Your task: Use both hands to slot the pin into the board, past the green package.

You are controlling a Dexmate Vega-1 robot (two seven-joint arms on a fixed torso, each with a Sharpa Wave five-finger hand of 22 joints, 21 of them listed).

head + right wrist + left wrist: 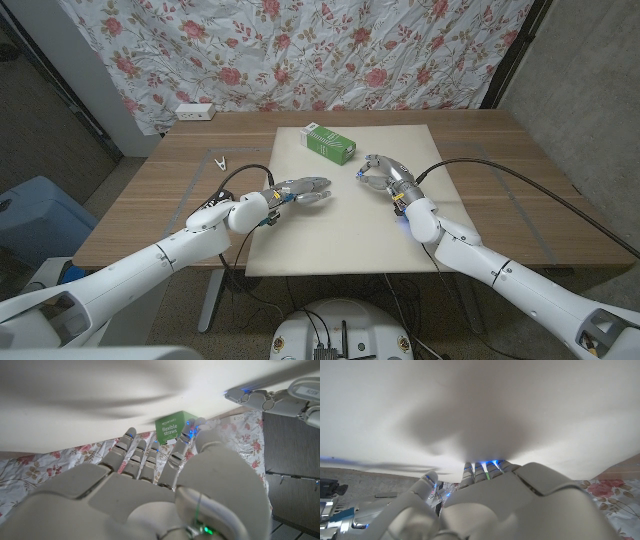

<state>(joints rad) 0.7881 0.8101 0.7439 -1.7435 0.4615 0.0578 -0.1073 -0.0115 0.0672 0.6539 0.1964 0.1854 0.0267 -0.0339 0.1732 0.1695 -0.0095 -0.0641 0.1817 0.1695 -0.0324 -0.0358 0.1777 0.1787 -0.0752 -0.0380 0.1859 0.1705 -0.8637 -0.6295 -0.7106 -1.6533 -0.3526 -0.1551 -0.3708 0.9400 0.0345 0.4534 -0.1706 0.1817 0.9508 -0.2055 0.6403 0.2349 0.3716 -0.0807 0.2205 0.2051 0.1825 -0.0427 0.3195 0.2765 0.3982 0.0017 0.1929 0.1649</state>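
A green package (330, 142) (172, 427) marked flexible straws lies at the far edge of the cream board (340, 235) (480, 400) (100, 395). A small pale pin (220, 160) lies on the bare wood to the left of the board, apart from both hands. My left hand (300, 190) (485, 505) hovers low over the board's left part, fingers stretched out and apart, holding nothing. My right hand (380, 172) (150, 490) hovers over the board just right of the package, fingers curved and apart, with nothing seen in them.
A white power strip (195, 112) sits at the table's far left edge against the flowered curtain (300, 50). A black cable (520, 185) runs across the table's right side. A blue bin (30, 215) stands on the floor at the left.
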